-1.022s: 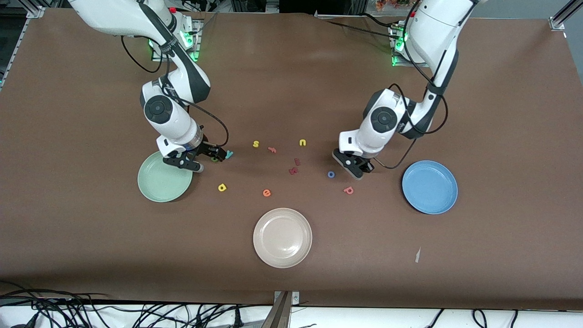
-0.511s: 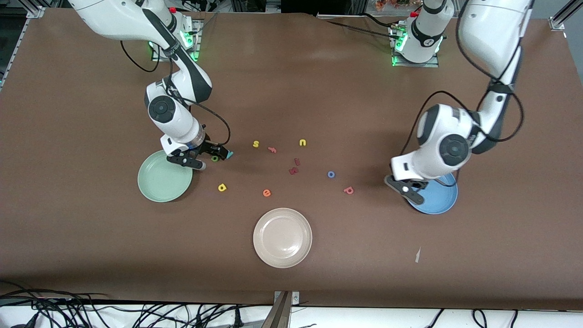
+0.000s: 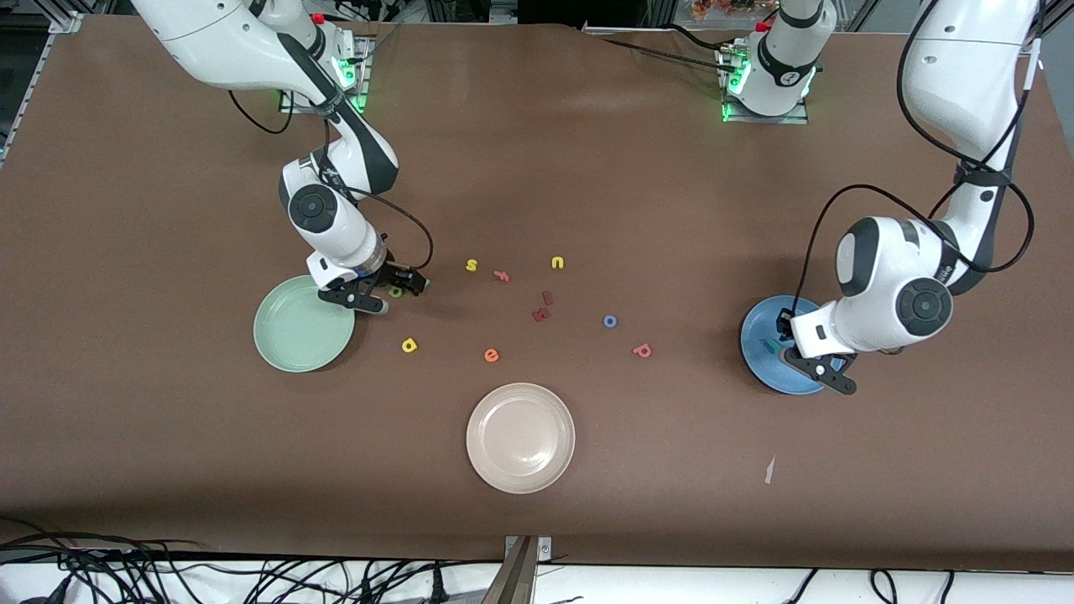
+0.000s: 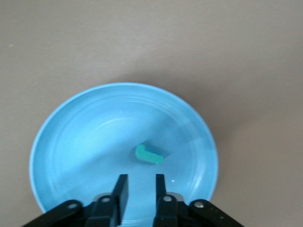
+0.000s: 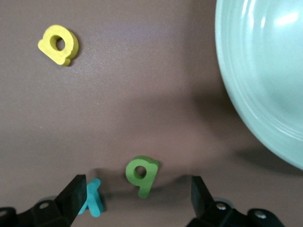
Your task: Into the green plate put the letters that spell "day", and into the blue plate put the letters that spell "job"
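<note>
Three plates sit on the brown table (image 3: 168,470). The green plate (image 3: 285,348) lies toward the right arm's end, the blue plate (image 3: 759,369) toward the left arm's end, and a beige plate (image 3: 520,437) lies between them, nearest the front camera.

One letter is already in a plate: the teal "j" (image 4: 148,155) lies flat inside the blue plate. The left gripper (image 4: 140,191) hangs just over that plate, its fingers (image 4: 122,189) a narrow gap apart with nothing between them; the "j" is clear of them.

The right gripper (image 5: 135,201) is low over the table just beside the green plate, on the side toward the table's middle. Its fingers (image 5: 75,194) are spread wide and hold nothing. The olive-green letter (image 5: 141,174) lies on the table between them, and the teal "y" (image 5: 92,203) lies right against one finger. The green plate holds no letter.

The yellow bowl-and-stem letter (image 3: 409,345) lies nearer the front camera than those two, apart from them. The blue "o" (image 3: 610,320) and the salmon-red letter (image 3: 642,351) lie on the table between the middle and the blue plate, near each other.

Six other letters lie loose about the middle: two yellow, an "s" (image 3: 471,265) and a "u" (image 3: 557,262); one orange "e" (image 3: 491,356); one small reddish letter (image 3: 502,275); and two dark red letters (image 3: 542,307).
</note>
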Controlling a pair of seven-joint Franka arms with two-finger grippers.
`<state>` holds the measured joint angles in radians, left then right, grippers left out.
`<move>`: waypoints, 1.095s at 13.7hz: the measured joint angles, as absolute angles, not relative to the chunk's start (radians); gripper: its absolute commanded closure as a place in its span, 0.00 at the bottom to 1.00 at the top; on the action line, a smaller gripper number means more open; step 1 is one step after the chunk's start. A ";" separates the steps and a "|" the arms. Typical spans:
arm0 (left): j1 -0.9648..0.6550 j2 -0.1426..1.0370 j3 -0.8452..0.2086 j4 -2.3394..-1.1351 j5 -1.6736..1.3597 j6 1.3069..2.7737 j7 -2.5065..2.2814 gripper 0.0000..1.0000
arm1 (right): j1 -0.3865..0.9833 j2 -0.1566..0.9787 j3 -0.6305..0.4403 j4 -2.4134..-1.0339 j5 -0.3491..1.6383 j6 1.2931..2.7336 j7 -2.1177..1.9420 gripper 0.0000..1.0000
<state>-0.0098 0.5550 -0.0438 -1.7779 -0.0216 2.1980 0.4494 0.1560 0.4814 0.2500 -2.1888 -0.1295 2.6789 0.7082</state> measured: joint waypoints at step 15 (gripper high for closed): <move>-0.287 0.691 -0.080 -1.569 -0.094 2.128 0.048 0.00 | 0.160 0.483 0.220 -2.189 -0.186 2.681 0.708 0.32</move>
